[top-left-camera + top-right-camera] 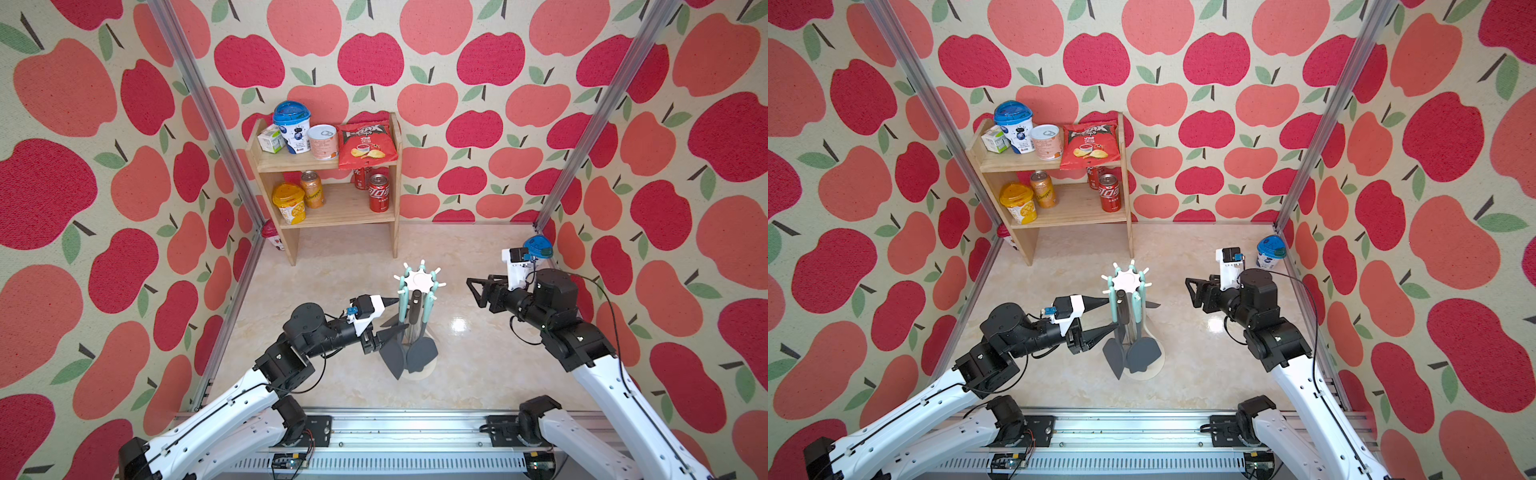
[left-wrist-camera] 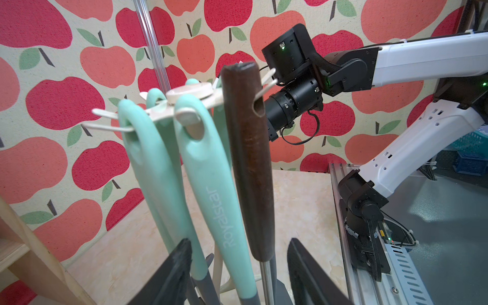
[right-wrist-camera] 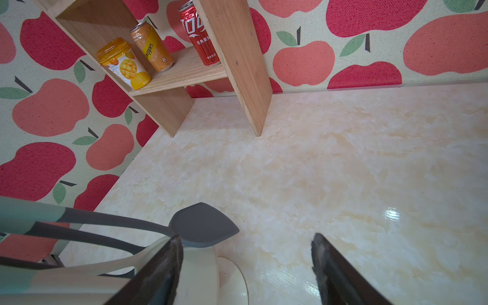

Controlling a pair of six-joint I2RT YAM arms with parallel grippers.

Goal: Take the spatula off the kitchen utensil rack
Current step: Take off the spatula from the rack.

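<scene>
Reaches level with left gripper [image 2: 239,240] part-open astride brown wooden handle [image 2: 248,158] on white star-topped kitchen utensil rack [image 1: 419,280], unclamped; holds right gripper [image 1: 473,292] wide, empty.

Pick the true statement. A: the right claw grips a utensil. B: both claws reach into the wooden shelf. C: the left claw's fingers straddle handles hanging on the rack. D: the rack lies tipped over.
C: in a top view the left claw sits around handles hanging on the kitchen utensil rack; the right claw is apart.

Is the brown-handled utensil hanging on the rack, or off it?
Hanging: a rack prong passes through the hole in its brown handle.
</scene>
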